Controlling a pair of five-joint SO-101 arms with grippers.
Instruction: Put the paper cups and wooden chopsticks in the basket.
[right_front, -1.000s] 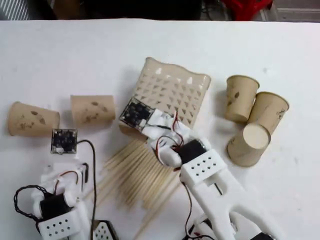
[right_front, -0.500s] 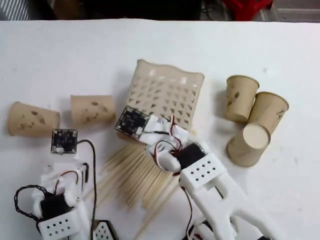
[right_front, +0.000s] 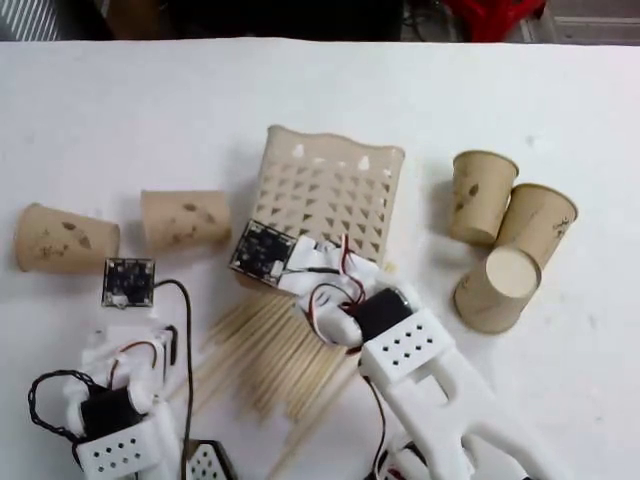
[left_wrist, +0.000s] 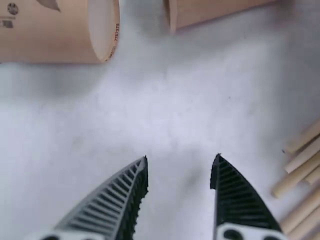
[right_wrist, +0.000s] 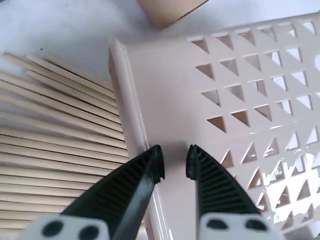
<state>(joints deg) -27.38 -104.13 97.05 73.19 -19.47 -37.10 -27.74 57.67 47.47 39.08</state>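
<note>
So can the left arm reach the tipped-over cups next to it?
Probably yes. The left gripper is open over bare table, and one cup lies on its side just ahead, a second cup beside it, with nothing in between.

The white table (right_front: 300, 90) lay under all; beyond its far edge a red object (right_front: 495, 14) stood in darkness.

There are five paper cups (right_front: 66, 238) (right_front: 185, 218) (right_front: 480, 195) (right_front: 537, 222) (right_front: 497, 288) on the table (right_front: 150, 100), one basket (right_front: 335, 190) and two robot arms (right_front: 120, 400) (right_front: 420, 360). The wooden chopsticks (right_front: 270, 350) form one heap, too many and too overlapped to count.
</note>
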